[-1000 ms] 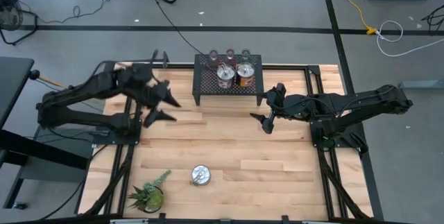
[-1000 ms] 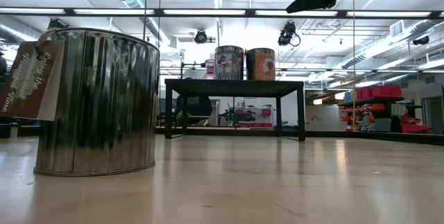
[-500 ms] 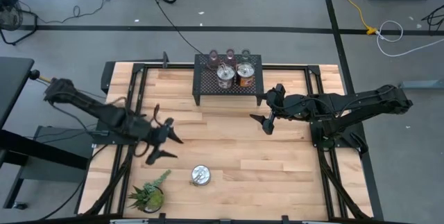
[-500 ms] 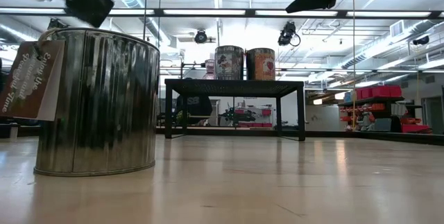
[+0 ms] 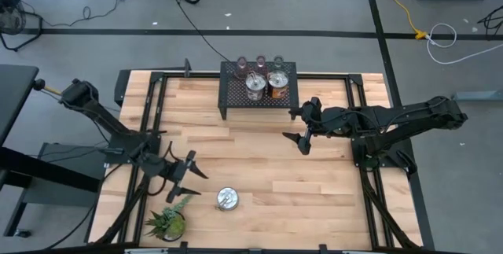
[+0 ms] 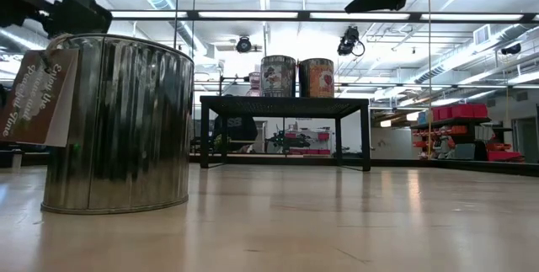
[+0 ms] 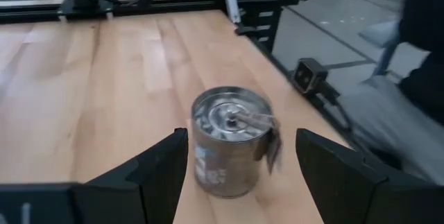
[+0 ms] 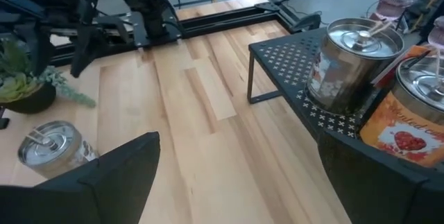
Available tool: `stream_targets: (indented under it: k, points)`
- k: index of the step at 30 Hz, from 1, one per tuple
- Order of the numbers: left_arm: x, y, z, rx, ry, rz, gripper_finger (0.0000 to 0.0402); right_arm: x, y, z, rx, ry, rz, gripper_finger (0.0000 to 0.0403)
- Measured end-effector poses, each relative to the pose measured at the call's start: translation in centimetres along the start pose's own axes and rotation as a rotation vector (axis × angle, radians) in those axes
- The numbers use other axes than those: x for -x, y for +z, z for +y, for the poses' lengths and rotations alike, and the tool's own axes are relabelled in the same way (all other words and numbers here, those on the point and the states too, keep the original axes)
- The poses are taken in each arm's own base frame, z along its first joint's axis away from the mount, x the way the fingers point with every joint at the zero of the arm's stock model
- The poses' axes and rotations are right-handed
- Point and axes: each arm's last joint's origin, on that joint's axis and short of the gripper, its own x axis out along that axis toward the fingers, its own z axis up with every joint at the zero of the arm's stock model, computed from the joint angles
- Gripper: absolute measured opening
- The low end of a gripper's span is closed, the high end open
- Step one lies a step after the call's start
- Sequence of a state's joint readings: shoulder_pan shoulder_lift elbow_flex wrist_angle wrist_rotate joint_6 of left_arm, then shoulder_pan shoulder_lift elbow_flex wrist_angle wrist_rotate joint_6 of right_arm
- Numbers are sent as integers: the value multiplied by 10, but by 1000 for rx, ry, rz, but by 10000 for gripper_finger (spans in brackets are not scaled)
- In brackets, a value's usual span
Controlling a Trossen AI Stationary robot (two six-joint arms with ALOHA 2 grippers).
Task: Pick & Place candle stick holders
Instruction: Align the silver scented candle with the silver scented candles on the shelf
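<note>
I am looking down on a wooden table (image 5: 259,167) with a black mesh rack (image 5: 258,93) at its far edge and a spiky potted plant (image 5: 167,222) at its near left corner. The rack is carrying two metal holders, one silvery (image 5: 255,86) and one coppery (image 5: 277,84), with three small tinted cups (image 5: 259,63) behind them. The third silvery holder (image 5: 228,199) is standing alone on the bare wood near the front, just right of the plant, with a tag hanging at its side. I am bringing my left gripper (image 5: 186,177) toward that lone holder; it is hanging just to the holder's left, not touching it. To grasp well, I judge I should centre the can between my fingers, keep them clear of the tag and the plant, and close on its straight wall. My left fingers (image 7: 156,172) are partly open, holding nothing. My right gripper (image 5: 302,134) is waiting in front of the rack, also parted and empty.
</note>
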State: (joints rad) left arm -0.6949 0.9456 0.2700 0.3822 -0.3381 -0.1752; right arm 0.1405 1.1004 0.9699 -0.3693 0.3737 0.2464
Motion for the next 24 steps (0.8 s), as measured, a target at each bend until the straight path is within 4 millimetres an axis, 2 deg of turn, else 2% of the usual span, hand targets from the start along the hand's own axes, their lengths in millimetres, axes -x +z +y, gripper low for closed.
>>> stream_targets:
  k: [14, 21, 24]
  points:
    - [-20, -16, -5, -37, 118, 25, 270, 0, 2, 0, -6, 3, -16, 389]
    - [-21, -9, -8, -57, 66, -35, 270, 0, 4, 1, -15, 9, -38, 389]
    - [-23, -13, -9, -57, 65, -15, 270, 0, 4, 1, -15, 9, -39, 389]
